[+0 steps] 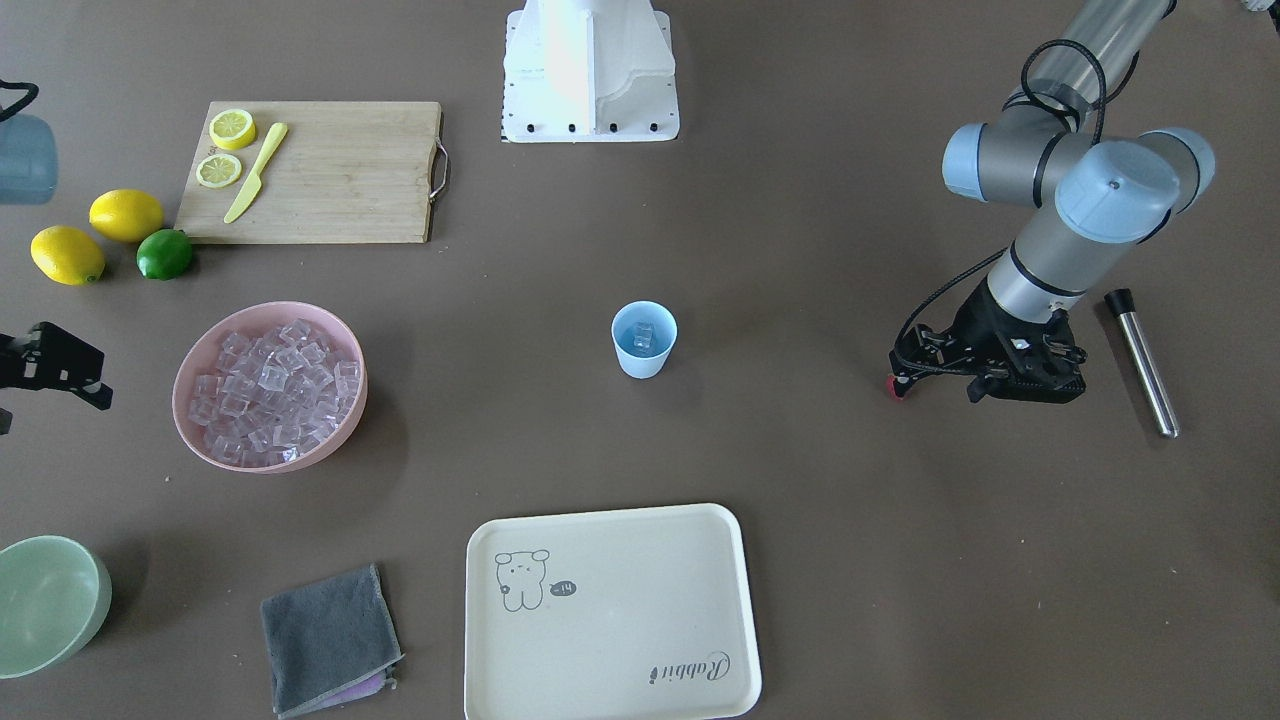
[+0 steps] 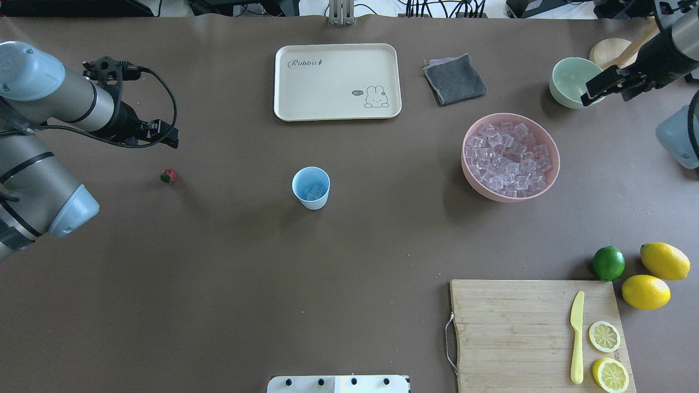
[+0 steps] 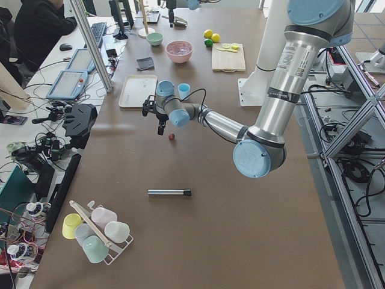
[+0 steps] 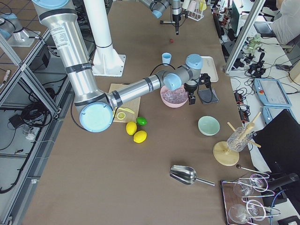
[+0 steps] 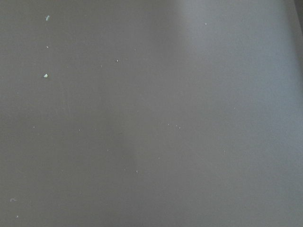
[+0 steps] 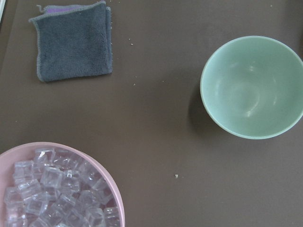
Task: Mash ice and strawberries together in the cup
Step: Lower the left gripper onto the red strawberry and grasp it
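Observation:
The light-blue cup point(image 1: 644, 345) point(image 2: 311, 190) stands mid-table with a few clear ice cubes point(image 1: 642, 336) in it. More ice point(image 2: 508, 158) fills the pink bowl point(image 2: 510, 197) point(image 6: 116, 196). The small red strawberry point(image 2: 169, 176) lies on the table; in the front view point(image 1: 893, 388) it peeks out beside my left gripper point(image 1: 1025, 395) point(image 2: 165, 139), which hovers close to it, open and empty. My right gripper point(image 2: 606, 87) is open and empty above the gap between the pink bowl and the green bowl point(image 6: 251, 87). Neither wrist view shows fingers.
A steel rod with a black end point(image 1: 1145, 360) lies beyond the left gripper. A cream tray point(image 2: 337, 65) and grey cloth point(image 2: 454, 79) lie at the far side. A cutting board point(image 2: 519, 333) with knife, lemon slices, lemons and a lime point(image 2: 608, 262) is near right.

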`<state>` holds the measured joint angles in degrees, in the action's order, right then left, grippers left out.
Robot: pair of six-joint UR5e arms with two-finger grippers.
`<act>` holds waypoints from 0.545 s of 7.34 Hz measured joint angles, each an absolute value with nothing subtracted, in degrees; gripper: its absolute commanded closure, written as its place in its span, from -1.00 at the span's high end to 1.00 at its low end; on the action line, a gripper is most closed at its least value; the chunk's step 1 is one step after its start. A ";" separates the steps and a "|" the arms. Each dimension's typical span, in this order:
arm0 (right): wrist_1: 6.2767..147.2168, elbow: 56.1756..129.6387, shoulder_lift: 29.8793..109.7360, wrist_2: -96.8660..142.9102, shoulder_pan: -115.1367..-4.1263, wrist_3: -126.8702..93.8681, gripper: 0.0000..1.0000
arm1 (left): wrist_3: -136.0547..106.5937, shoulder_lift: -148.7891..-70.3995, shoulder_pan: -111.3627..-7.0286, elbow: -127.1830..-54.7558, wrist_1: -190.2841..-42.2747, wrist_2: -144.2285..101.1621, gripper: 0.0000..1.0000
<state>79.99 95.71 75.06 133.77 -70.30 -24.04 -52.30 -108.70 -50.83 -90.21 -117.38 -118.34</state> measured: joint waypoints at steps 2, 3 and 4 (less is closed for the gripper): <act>80.00 96.19 77.19 135.07 -73.04 -20.87 0.95 | -52.36 -108.57 -48.52 -88.99 -117.76 -115.86 0.79; 79.99 96.37 77.56 135.20 -73.69 -20.28 0.95 | -52.39 -107.94 -47.56 -88.64 -118.83 -115.32 0.77; 79.98 96.83 77.87 135.24 -74.66 -19.97 0.95 | -52.42 -107.37 -46.66 -87.87 -120.44 -115.13 0.55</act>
